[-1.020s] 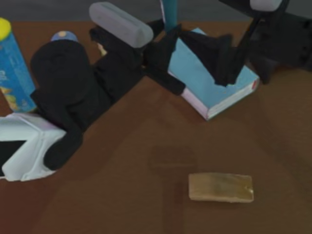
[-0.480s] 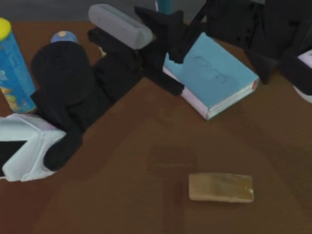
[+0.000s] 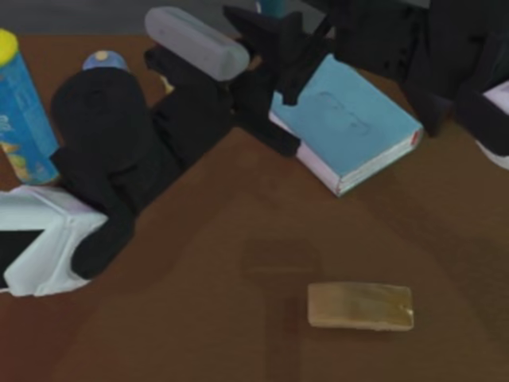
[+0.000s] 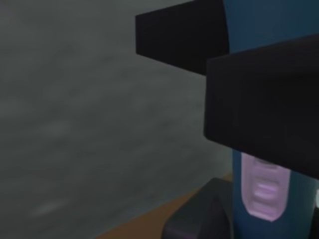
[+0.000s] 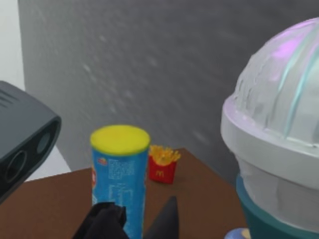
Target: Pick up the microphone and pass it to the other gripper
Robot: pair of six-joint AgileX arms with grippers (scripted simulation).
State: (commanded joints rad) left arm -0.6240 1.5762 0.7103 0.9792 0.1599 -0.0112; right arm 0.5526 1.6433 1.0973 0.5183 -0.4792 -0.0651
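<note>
Clamping the microphone [image 4: 279,199] handle, both the left gripper [image 3: 258,87] and right gripper [image 3: 278,40].

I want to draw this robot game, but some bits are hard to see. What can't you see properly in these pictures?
- Top view: the microphone is cut off by the top edge; only a teal sliver shows between black fingers.
- Left wrist view: black fingers cover most of the handle, and the head is out of frame.
- Right wrist view: the head fills the side; the grip on it is out of sight.
- Top view: the left arm hides the table beneath it.
</note>
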